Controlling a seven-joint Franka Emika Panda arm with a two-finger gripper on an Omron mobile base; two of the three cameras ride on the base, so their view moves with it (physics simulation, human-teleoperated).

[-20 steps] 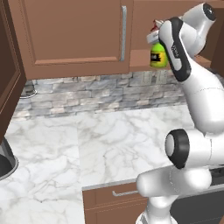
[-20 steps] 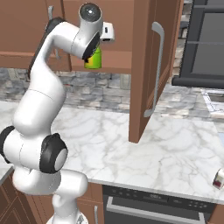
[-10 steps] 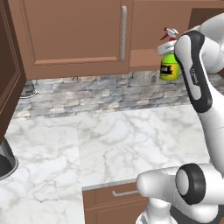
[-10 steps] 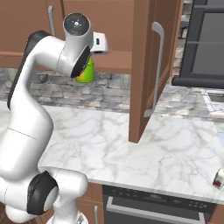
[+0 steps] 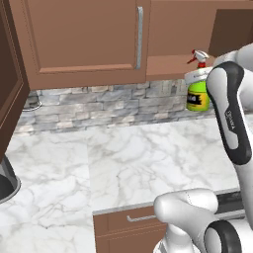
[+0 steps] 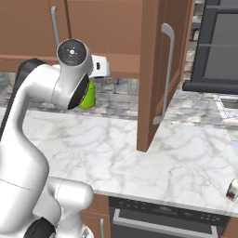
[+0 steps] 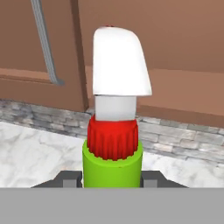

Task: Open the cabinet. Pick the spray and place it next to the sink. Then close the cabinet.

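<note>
My gripper (image 7: 112, 178) is shut on the spray (image 7: 112, 166), a green bottle with a red collar and a white nozzle that stands upright between the fingertips (image 7: 70, 177). In the left base view the spray (image 5: 196, 94) hangs in the air in front of the stone backsplash, just below the cabinet's (image 5: 173, 29) open compartment, with my forearm beside it. Seen from the right base, its green body (image 6: 89, 96) peeks out behind my wrist. The cabinet door (image 6: 151, 69) with its long silver handle (image 6: 165, 74) stands swung open. The sink is out of view.
A marble counter (image 5: 128, 158) stretches below the spray. A closed cabinet door (image 5: 84, 39) is to the left, and another dark door (image 5: 10, 99) stands open at the far left. A dark rounded object (image 5: 7, 180) sits at the counter's left edge. A small can (image 6: 231, 189) stands at far right.
The arm has brought the spray out of the cabinet and lowered it, from beside the shelf to below the cabinet's bottom edge. The grip has stayed shut.
</note>
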